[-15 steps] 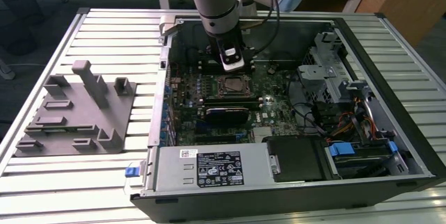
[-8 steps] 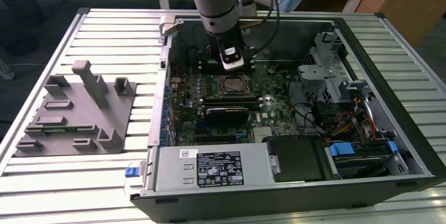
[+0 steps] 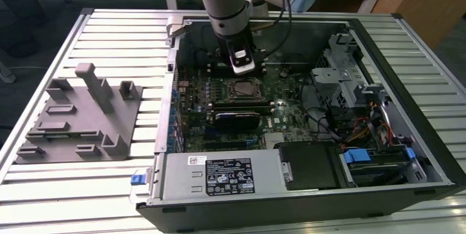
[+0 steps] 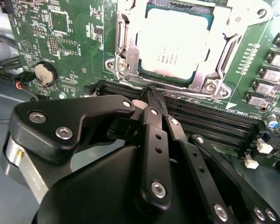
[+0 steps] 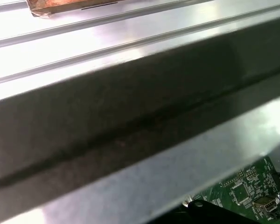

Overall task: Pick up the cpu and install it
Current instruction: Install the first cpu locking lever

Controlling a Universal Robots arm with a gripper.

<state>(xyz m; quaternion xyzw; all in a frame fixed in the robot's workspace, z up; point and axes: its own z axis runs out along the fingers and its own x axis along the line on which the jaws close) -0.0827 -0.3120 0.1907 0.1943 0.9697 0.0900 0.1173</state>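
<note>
Slatted metal table [image 3: 109, 37], open computer case [image 3: 407, 136] sitting on it.
Your gripper [image 4: 151, 93] is hovering, fingers pressed together and empty, just short of the cpu [image 4: 175, 42] sitting in its socket [image 4: 214, 70].

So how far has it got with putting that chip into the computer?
Mostly done, it seems. The cpu already lies in its socket on the motherboard, inside the metal frame. The tool hangs just beside the socket with its fingers together, holding nothing. Whether the socket still needs latching, I cannot tell.

The cpu [image 4: 176, 43] has a pale, smooth metal top; the hand [image 4: 151, 100] is matt black.
</note>
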